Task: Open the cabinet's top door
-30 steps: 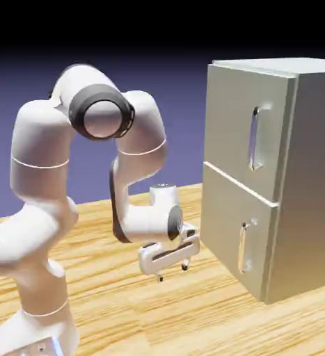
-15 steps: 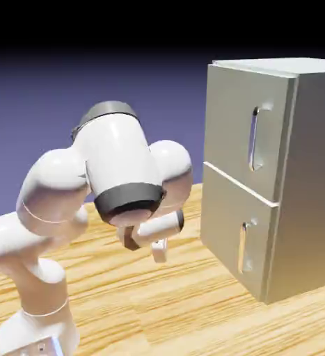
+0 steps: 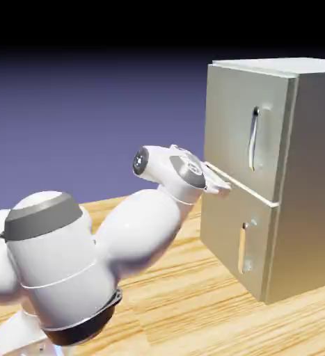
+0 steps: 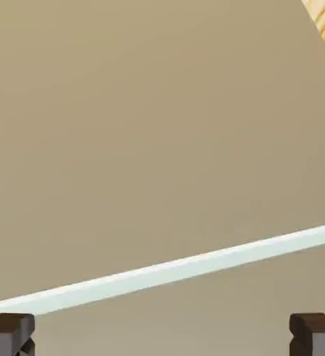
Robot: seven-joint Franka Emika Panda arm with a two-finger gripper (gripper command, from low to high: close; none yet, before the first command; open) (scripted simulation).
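Claw [image 3: 220,182] open, nothing between its fingers [image 4: 9,332]; it points at the cabinet [image 3: 311,208] front, at the seam level between the two panels. Contact can't be judged from outside. Hand view is filled with grey-green metal crossed by one pale line, probably that seam. The door [image 3: 245,125] is just above the claw, shut, flush with the cabinet. Its handle [image 3: 253,139], a slim silver vertical bar, sits up and beyond the claw, ungrasped. Likely an approach pose before reaching the handle.
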